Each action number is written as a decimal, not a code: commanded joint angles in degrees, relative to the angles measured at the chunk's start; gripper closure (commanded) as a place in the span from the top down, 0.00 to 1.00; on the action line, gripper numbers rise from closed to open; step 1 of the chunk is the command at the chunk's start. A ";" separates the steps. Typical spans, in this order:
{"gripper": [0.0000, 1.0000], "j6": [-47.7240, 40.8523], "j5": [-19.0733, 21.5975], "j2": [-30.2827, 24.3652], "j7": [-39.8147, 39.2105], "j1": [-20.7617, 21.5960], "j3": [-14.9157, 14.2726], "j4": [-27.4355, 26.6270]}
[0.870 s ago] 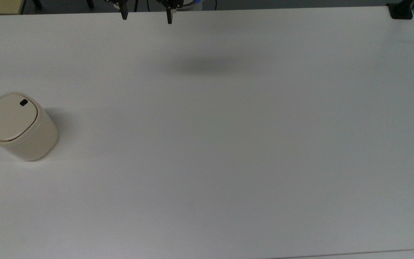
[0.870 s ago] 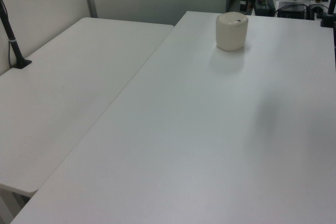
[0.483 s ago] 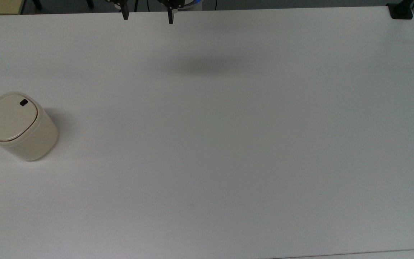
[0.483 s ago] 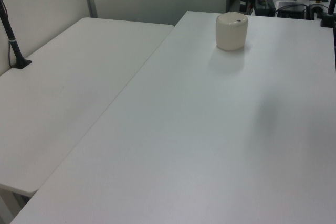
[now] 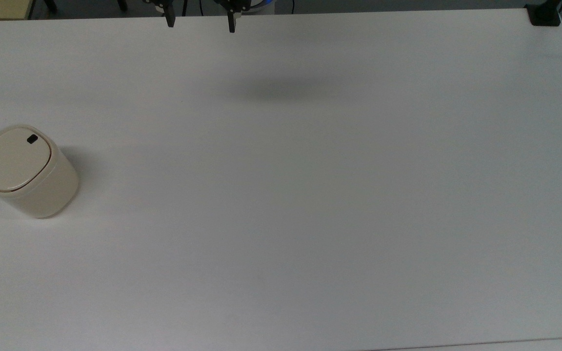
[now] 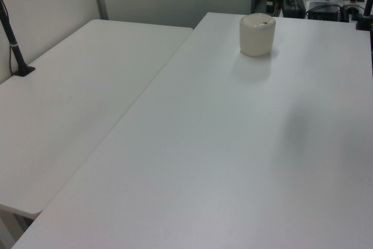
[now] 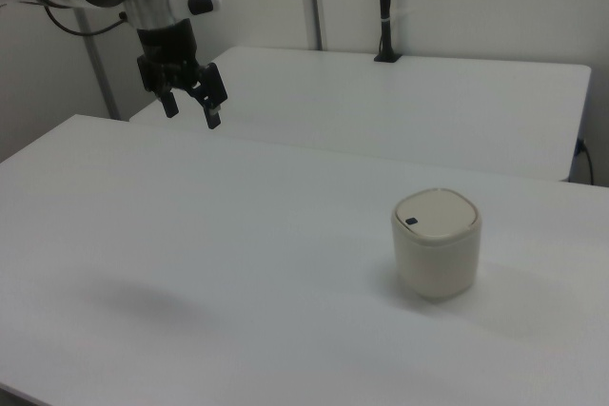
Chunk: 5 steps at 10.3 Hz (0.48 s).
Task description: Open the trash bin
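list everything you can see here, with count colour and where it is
trash bin: one, cream-beige, lid shut, near the top view's left edge of the table
black button: one, at the lid's rim
table: one, white, under the bin
second table: one, white, beside it on the left view's left
black post: one, clamped on the second table
gripper: one, black, jaws open, raised above the table's edge on the right view's left

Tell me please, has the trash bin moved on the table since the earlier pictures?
No. In the top view the trash bin stands at the same spot near the white table's left edge as before, lid closed.
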 commanded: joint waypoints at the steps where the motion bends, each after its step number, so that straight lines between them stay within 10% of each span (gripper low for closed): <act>1: 1.00 1.10 0.39 -0.16 -0.96 -0.46 0.53 -0.51; 5: 1.00 1.10 0.65 -0.25 -0.70 -0.63 0.53 -0.42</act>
